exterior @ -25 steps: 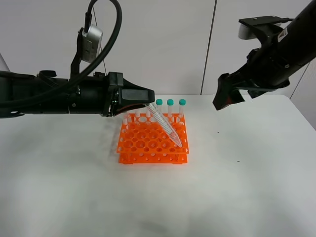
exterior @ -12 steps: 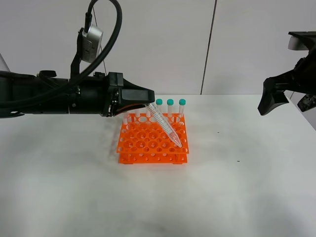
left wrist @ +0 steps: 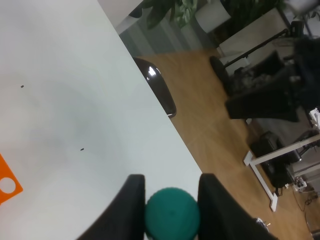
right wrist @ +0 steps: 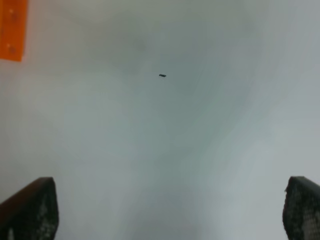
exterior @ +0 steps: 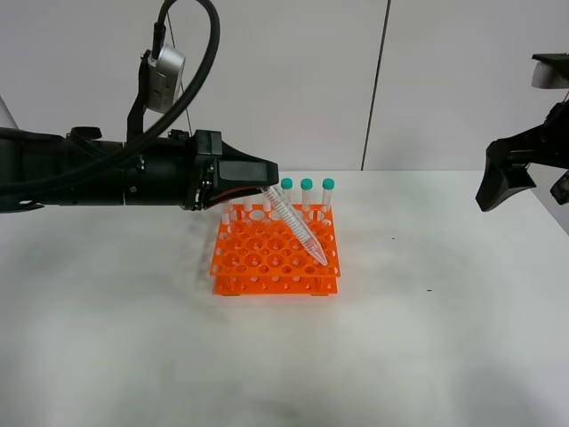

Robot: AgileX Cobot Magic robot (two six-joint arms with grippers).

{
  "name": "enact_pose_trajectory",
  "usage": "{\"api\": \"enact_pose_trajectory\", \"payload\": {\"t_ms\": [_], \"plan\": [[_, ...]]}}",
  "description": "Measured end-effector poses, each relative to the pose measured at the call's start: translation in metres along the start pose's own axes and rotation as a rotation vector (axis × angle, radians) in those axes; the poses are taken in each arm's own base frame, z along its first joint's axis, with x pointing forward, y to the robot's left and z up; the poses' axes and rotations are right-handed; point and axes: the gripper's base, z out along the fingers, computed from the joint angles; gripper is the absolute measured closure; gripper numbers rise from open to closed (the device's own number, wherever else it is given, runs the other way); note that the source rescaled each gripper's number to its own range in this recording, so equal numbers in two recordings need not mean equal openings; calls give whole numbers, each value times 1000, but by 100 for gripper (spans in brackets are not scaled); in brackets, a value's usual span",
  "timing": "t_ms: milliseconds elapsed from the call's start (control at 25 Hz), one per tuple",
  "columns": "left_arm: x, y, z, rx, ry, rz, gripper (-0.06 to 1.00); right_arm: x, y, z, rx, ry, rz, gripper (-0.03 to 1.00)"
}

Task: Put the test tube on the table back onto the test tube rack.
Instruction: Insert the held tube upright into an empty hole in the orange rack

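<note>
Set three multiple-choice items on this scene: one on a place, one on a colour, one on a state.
1. Where is the tip of the test tube relative to the test tube rack?
A. Well to the left of it
B. At its top grid, near the right front corner
C. Behind it

2. What colour is the rack?
A. Blue
B. Orange
C. Green

3. What state is the right gripper in?
A. Open and empty
B. Shut on a tube
C. Shut on the rack

Answers:
1 B: the tube slants down from the left gripper to the rack's top grid.
2 B: it is bright orange in the high view.
3 A: its wrist view shows it spread wide with nothing held.
</note>
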Motion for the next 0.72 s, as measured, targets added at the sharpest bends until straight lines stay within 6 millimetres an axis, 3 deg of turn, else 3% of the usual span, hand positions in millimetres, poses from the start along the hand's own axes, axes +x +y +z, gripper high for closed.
{"api": "enact_pose_trajectory", "payload": {"t_ms": [120,240,480,720], "plan": [[0,0,0,0,0,0,94,14,2,-23,2,-69,-1,-1],[0,0,0,0,0,0,94,46,5,-38,3,-105,0,-1],[0,0,0,0,0,0,94,138,7,-30,4,-123,1,-1],[0,0,0,-1,3,4,94,212,8,-12,15,-372,-4,-1]]}}
